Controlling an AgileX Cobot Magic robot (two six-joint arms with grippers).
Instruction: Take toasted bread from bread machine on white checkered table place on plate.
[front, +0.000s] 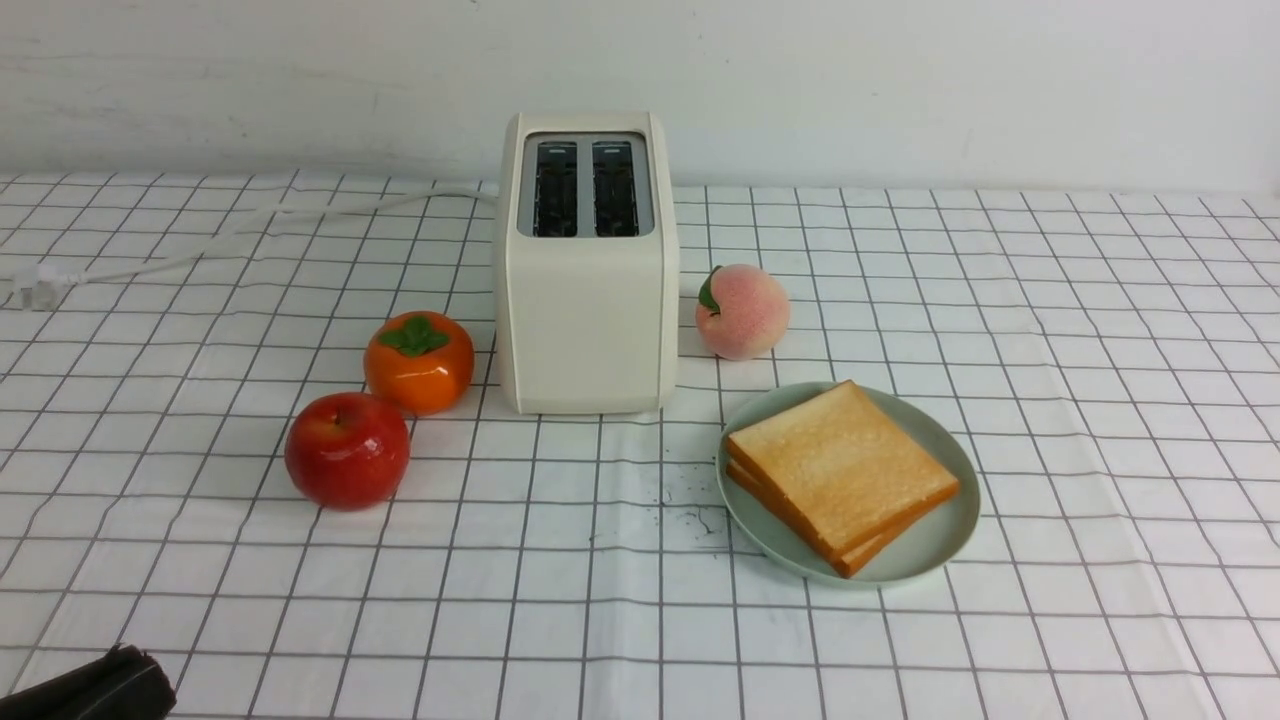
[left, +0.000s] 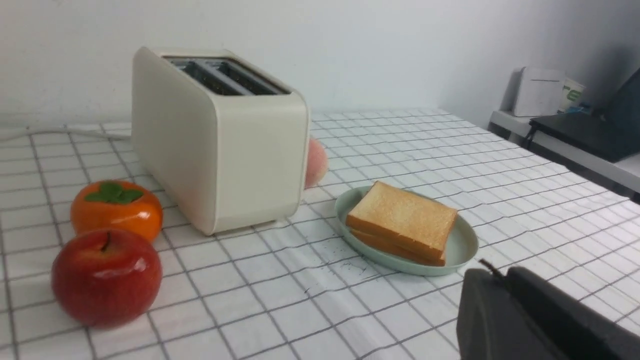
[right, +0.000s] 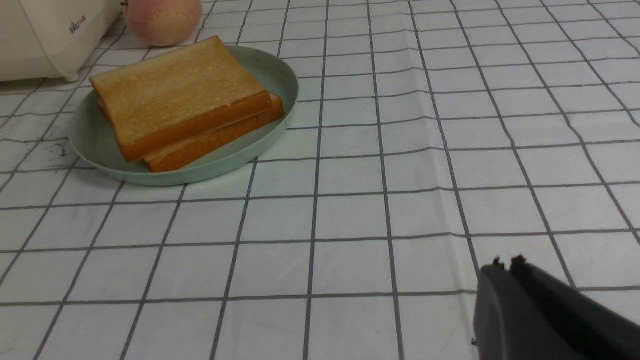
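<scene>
Front view, nearest first: the left jaws (front: 135, 668) show at the table's near edge and, like the right jaws (right: 505, 270), look closed with nothing held. Beyond them both slices of toast (front: 845, 465) lie stacked on the plate (front: 945, 540), and behind stands the toaster (front: 588, 320), its slots empty. Placing seems finished; the next move probably calls only for keeping clear.

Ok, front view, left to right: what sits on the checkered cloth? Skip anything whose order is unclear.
White plug → red apple → orange persimmon → cream two-slot toaster → pink peach → pale green plate bearing two stacked toast slices
</scene>
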